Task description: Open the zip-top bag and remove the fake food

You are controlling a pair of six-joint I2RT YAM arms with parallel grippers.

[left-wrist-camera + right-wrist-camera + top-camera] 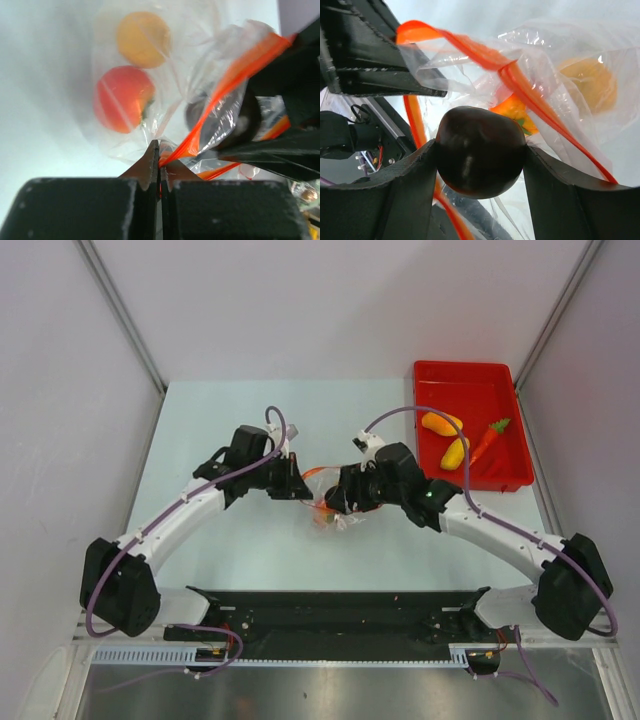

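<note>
The clear zip-top bag (pixel 328 508) with an orange-red zip strip (pixel 235 75) lies at the table's middle between both arms. My left gripper (pixel 160 162) is shut on the bag's zip edge. My right gripper (pixel 480 155) is inside the open bag mouth, shut on a dark round piece (pixel 480 152). A peach-red round fruit (pixel 122 97) and a yellow-orange piece (pixel 144 39) stay inside the bag. They also show in the right wrist view as an orange fruit (pixel 512 112) and a yellow piece (pixel 590 82). An orange oval (pixel 440 423), a yellow oval (pixel 454 452) and a green-topped carrot (pixel 488 438) lie in the red tray.
The red rectangular tray (pixel 470 380) stands at the back right of the pale table. Grey walls close in on both sides. A black rail (pixel 330 610) with cables runs along the near edge between the arm bases.
</note>
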